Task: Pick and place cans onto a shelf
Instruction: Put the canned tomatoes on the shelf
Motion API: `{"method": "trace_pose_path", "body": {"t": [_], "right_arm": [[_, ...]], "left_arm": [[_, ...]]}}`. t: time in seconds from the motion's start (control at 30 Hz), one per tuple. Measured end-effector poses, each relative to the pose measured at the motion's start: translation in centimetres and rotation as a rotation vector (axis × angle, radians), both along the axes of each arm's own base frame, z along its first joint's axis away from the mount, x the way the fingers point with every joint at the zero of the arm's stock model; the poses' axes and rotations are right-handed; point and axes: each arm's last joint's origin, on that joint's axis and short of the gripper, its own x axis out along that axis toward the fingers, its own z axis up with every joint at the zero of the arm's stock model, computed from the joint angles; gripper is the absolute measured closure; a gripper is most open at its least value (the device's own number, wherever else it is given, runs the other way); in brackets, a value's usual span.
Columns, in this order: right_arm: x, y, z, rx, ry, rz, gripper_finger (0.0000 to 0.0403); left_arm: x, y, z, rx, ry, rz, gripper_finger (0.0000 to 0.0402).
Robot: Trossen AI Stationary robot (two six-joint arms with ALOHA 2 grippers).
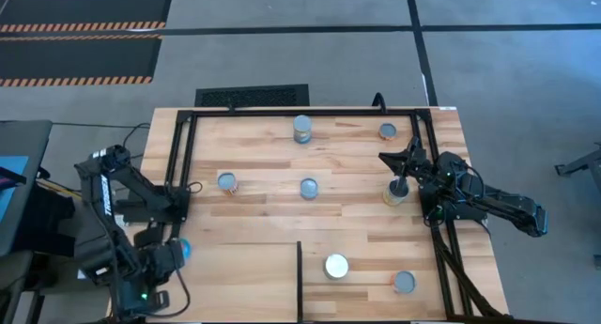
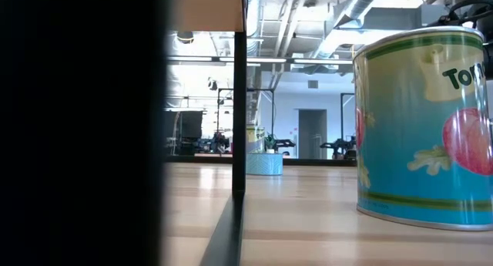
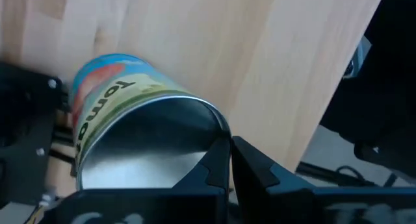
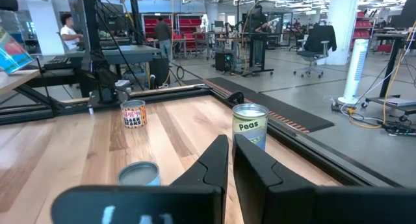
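A blue-labelled tomato can (image 3: 123,120) is right beside my left gripper (image 3: 231,162), which is shut at the table's left edge (image 1: 172,255). The can's silvery end faces the wrist camera. My right gripper (image 4: 231,159) is slightly open with nothing between its fingers. It hovers at the table's right side (image 1: 400,180), over a yellowish can (image 1: 394,196). Other cans stand upright on the table: two at the far edge (image 1: 303,129) (image 1: 387,131), two mid-table (image 1: 226,181) (image 1: 309,188), two at the near edge (image 1: 336,266) (image 1: 404,282). The pale shelf panel (image 1: 239,277) with its dark edge (image 1: 299,277) is at the near left. My left gripper's shut fingertips (image 3: 220,152) stand against the rim of the tomato can's silvery end (image 3: 221,123). I cannot tell whether they touch it. My right gripper touches nothing that shows in the wrist view. In the high view it covers the yellowish can's top, so contact there cannot be told.
A black frame rail (image 1: 437,174) runs along the table's far, left and right edges. In the low view a large tomato can (image 2: 424,127) stands close on the right, and the shelf's dark post (image 2: 239,104) rises mid-picture. People stand in the room beyond (image 4: 68,29).
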Motion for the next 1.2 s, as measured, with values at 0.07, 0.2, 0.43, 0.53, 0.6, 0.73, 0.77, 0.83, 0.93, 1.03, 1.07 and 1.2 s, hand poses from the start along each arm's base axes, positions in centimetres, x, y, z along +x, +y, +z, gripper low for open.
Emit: {"method": "trace_pose_path", "body": {"t": [0.07, 0.2, 0.43, 0.53, 0.6, 0.73, 0.77, 0.83, 0.93, 1.03, 1.07, 1.2], "right_arm": [[0.0, 0.0, 0.0, 0.000, 0.000, 0.000, 0.0354], [0.0, 0.0, 0.0, 0.000, 0.000, 0.000, 0.0354], [0.0, 0.0, 0.0, 0.000, 0.000, 0.000, 0.0354], [0.0, 0.0, 0.0, 0.000, 0.000, 0.000, 0.0354], [0.0, 0.0, 0.0, 0.000, 0.000, 0.000, 0.0354], [0.0, 0.0, 0.0, 0.000, 0.000, 0.000, 0.0354], [0.0, 0.0, 0.0, 0.000, 0.000, 0.000, 0.0354], [0.0, 0.0, 0.0, 0.000, 0.000, 0.000, 0.0354], [0.0, 0.0, 0.0, 0.000, 0.000, 0.000, 0.0354], [0.0, 0.0, 0.0, 0.000, 0.000, 0.000, 0.0354], [0.0, 0.0, 0.0, 0.000, 0.000, 0.000, 0.0354], [0.0, 0.0, 0.0, 0.000, 0.000, 0.000, 0.0354]], "left_arm": [[-0.1, -0.1, 0.3, -0.014, -0.004, -0.006, 0.0401], [-0.1, -0.1, 0.9, -0.033, -0.021, -0.016, 0.0401], [-0.2, 0.0, 1.0, -0.039, -0.012, -0.033, 0.0401], [-0.1, 0.0, 1.0, -0.030, -0.029, -0.047, 0.0401], [-0.1, 0.0, 1.0, -0.018, -0.051, -0.060, 0.0401], [0.3, 0.2, 1.0, 0.008, -0.094, -0.095, 0.0392], [0.4, 0.2, 1.0, 0.011, -0.096, -0.103, 0.0389], [0.6, 0.3, 1.0, 0.015, -0.100, -0.116, 0.0382], [0.9, 0.5, 1.0, 0.021, -0.105, -0.135, 0.0372], [0.9, 0.5, 1.0, 0.024, -0.106, -0.152, 0.0363], [0.9, 0.5, 1.0, 0.025, -0.107, -0.155, 0.0361], [0.9, 0.5, 0.5, 0.049, -0.109, -0.186, 0.0358]]}}
